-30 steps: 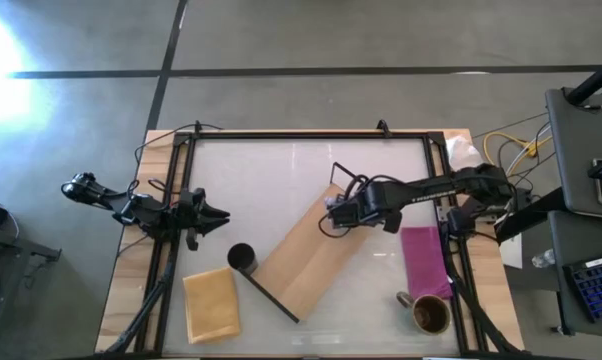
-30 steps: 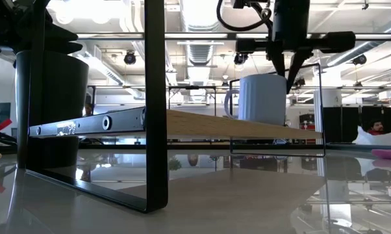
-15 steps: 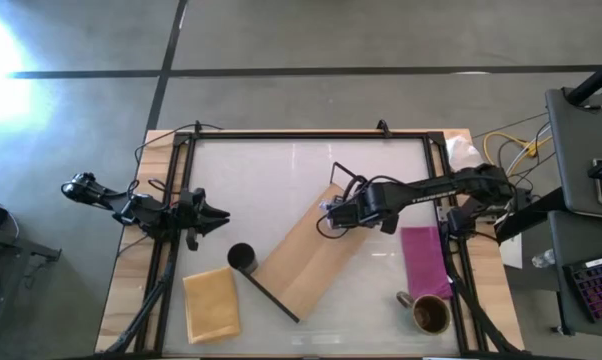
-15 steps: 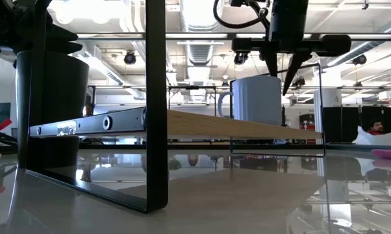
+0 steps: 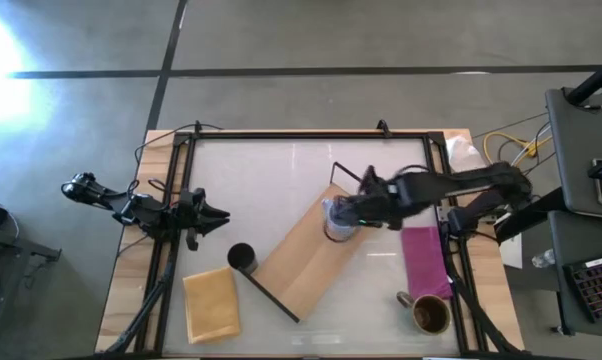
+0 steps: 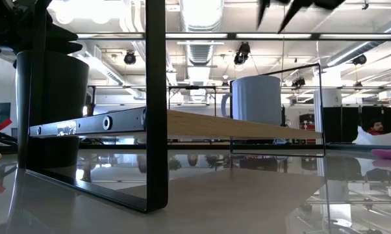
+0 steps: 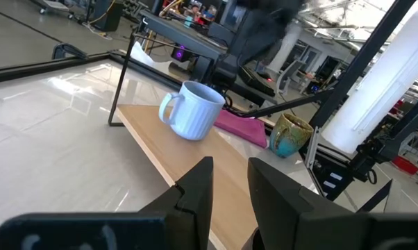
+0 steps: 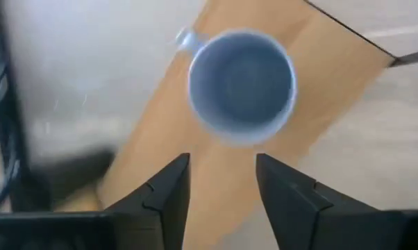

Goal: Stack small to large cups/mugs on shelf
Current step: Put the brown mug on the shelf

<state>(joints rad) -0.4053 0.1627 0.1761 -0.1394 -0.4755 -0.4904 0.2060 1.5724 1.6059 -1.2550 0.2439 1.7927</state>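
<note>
The light blue mug [image 5: 335, 224] stands upright on its base on the far right part of the wooden shelf [image 5: 303, 262]; it also shows in the low view [image 6: 255, 99] and the right wrist view [image 8: 241, 87]. My right gripper [image 8: 223, 180] is open above the mug and clear of it; its fingertips show at the top of the low view [image 6: 277, 12]. The small black cup [image 5: 242, 258] stands on the table at the shelf's near left end. The brown mug [image 5: 430, 315] stands at the near right. My left gripper [image 5: 219, 214] waits open at the table's left side.
A pink cloth [image 5: 424, 262] lies right of the shelf. A yellow-tan square pad [image 5: 211, 304] lies at the near left. The shelf lies slantwise across the table, with black metal frames [image 6: 155, 104] at its ends. A black rail frames the table [image 5: 301, 134].
My right gripper has opened and let go of the light blue mug's rim, then gone straight up away from it. The mug stays upright on the shelf.
</note>
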